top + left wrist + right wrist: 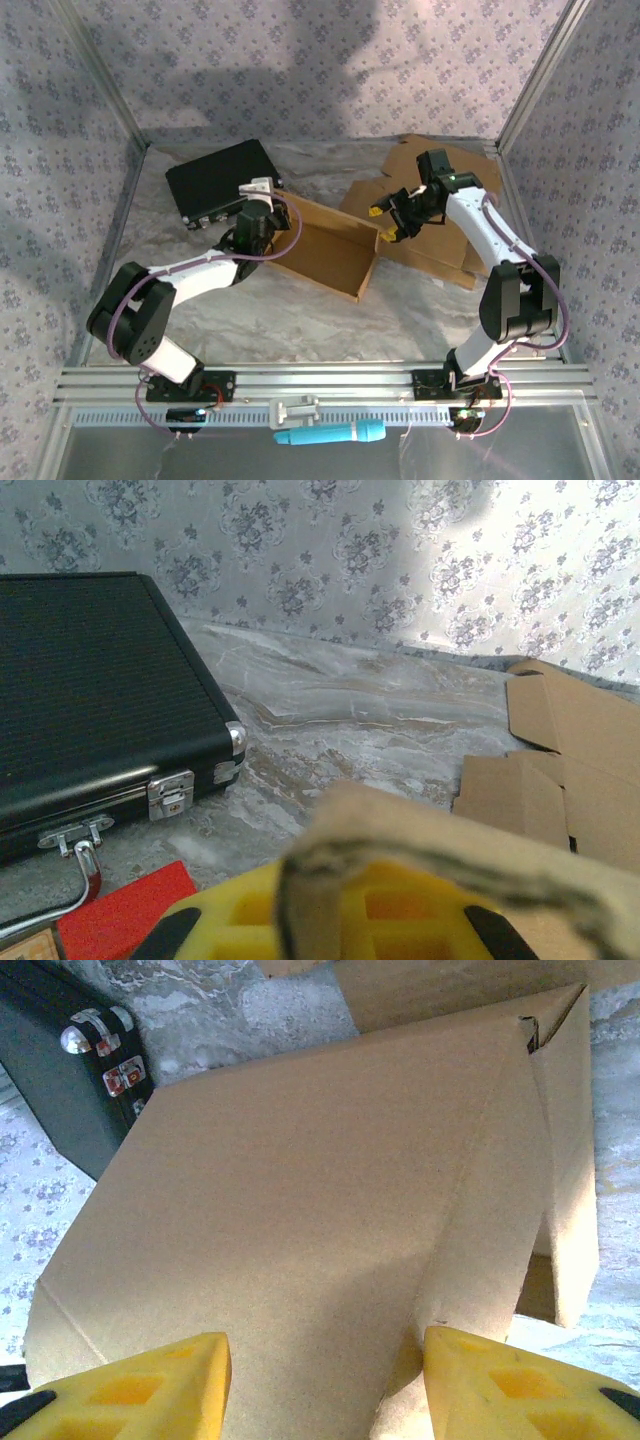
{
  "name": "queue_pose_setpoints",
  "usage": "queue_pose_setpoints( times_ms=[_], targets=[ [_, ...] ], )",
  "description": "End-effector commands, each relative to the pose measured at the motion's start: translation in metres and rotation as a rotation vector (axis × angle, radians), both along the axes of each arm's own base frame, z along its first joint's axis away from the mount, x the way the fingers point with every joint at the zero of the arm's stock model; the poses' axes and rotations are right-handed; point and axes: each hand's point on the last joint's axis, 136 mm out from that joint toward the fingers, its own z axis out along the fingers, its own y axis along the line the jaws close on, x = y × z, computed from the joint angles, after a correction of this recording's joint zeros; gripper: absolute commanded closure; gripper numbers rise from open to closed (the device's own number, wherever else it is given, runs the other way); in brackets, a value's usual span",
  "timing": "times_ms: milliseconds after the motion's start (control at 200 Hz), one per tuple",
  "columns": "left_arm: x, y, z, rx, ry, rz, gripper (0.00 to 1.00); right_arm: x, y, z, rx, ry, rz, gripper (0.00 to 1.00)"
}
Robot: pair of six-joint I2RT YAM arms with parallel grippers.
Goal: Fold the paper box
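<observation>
The paper box (330,250) is a brown cardboard tray, partly folded, lying mid-table with its walls raised. My left gripper (268,205) sits at the box's back-left corner. In the left wrist view its yellow fingers (230,920) are shut on the blurred top edge of a box wall (450,845). My right gripper (383,224) hovers at the box's right end. In the right wrist view that gripper (325,1380) is half open, its yellow fingertips (150,1385) apart at a slanted box panel (300,1190).
A black hard case (222,180) lies at the back left, close behind the left gripper, and appears as the same case (80,690) with metal latches. Flat cardboard sheets (440,250) lie under and behind the right arm. A red pad (120,910) sits by the case. A teal tool (330,434) rests on the front rail.
</observation>
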Motion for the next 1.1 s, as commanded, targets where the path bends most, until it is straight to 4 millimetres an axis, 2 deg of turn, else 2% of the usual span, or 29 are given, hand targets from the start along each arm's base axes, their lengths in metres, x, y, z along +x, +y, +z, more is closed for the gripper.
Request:
queue_pose_setpoints(
  times_ms=[0, 80, 290, 560, 775, 964, 1099],
  targets=[
    [-0.004, -0.011, 0.012, -0.030, 0.046, -0.036, 0.91, 0.007, 0.006, 0.018, 0.050, -0.031, -0.006, 0.46],
    [-0.001, -0.011, 0.016, -0.015, 0.071, -0.034, 0.92, 0.010, 0.003, 0.020, 0.051, -0.033, -0.014, 0.46],
    [0.003, -0.010, 0.010, -0.010, 0.120, -0.028, 0.93, 0.010, -0.003, 0.022, 0.054, -0.010, -0.015, 0.42],
    [0.003, -0.010, 0.006, -0.010, 0.128, -0.028, 0.93, -0.009, -0.004, 0.006, 0.068, 0.073, -0.026, 0.34],
    [0.003, -0.014, 0.006, -0.035, 0.136, -0.038, 0.94, -0.002, -0.001, 0.005, 0.097, 0.080, -0.063, 0.34],
    [0.008, -0.020, 0.020, -0.047, 0.188, -0.038, 0.94, 0.005, -0.004, 0.013, 0.115, 0.075, -0.079, 0.33],
    [0.010, -0.022, 0.014, -0.030, 0.235, -0.034, 0.95, 0.002, -0.009, 0.012, 0.128, 0.099, -0.089, 0.32]
  ],
)
